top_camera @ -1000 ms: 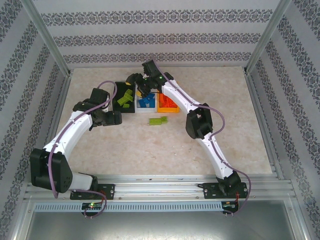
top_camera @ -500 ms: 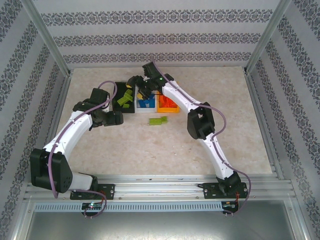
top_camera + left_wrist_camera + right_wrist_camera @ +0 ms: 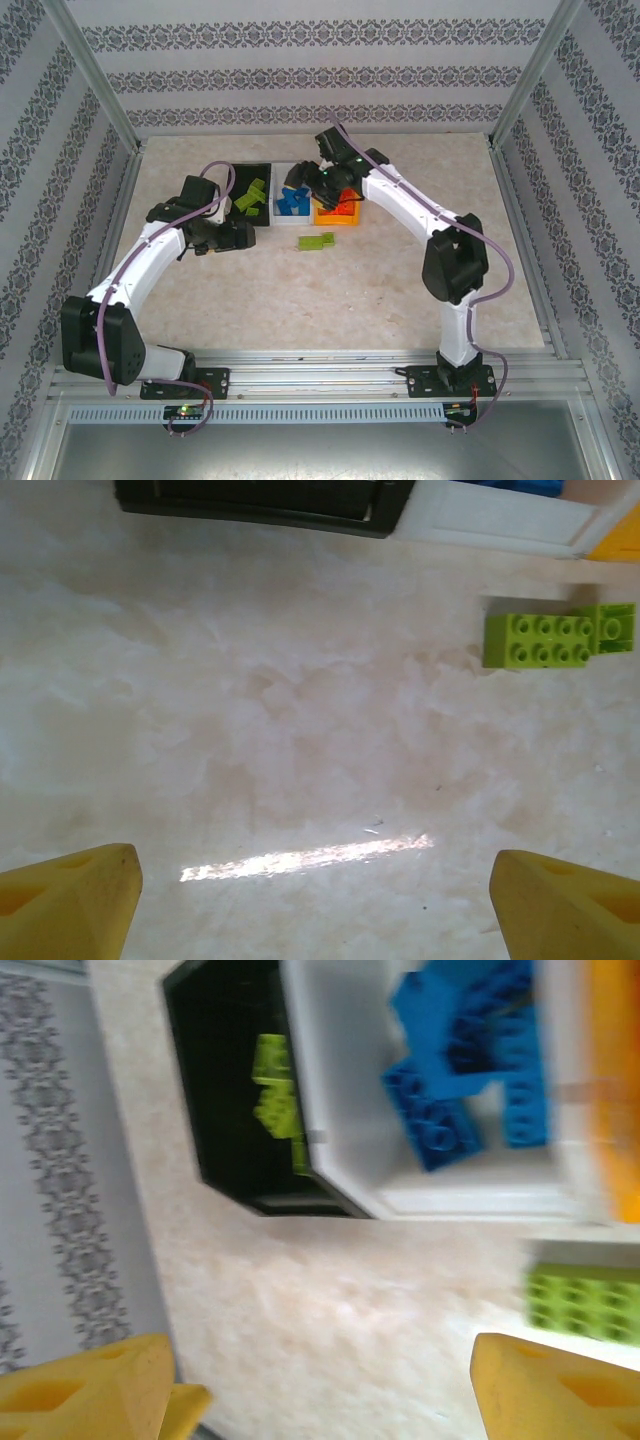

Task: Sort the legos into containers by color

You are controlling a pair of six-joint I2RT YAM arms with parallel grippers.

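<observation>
From above, three containers stand in a row mid-bench [image 3: 200, 320]. The black bin [image 3: 262, 171] holds lime green legos [image 3: 250, 198], the white bin [image 3: 290, 223] blue legos [image 3: 293, 204], and the orange bin [image 3: 336, 223] orange-red legos [image 3: 342, 207], one colour to each. Two loose green bricks [image 3: 317, 241] lie touching each other on the bench, just in front of the white and orange bins; they look like the only pieces not yet sorted. The left hand [image 3: 241, 236] hangs low by the black bin's near corner and points toward them, well placed to fetch them and carry them the short way to that bin. The right hand [image 3: 298, 186] hovers above the row, about over the white bin. In the left wrist view, the left hand's fingers [image 3: 70, 900] stand wide apart with nothing between them. The loose green bricks [image 3: 545, 640] lie ahead and to the right, and the bins' near walls run along the top. In the right wrist view, which is rather blurred, the right hand's fingers [image 3: 560, 1390] are likewise apart and empty. Green pieces show in the black bin [image 3: 230, 1160] and blue ones in the white bin [image 3: 345, 1130], with one loose brick at the right edge.
</observation>
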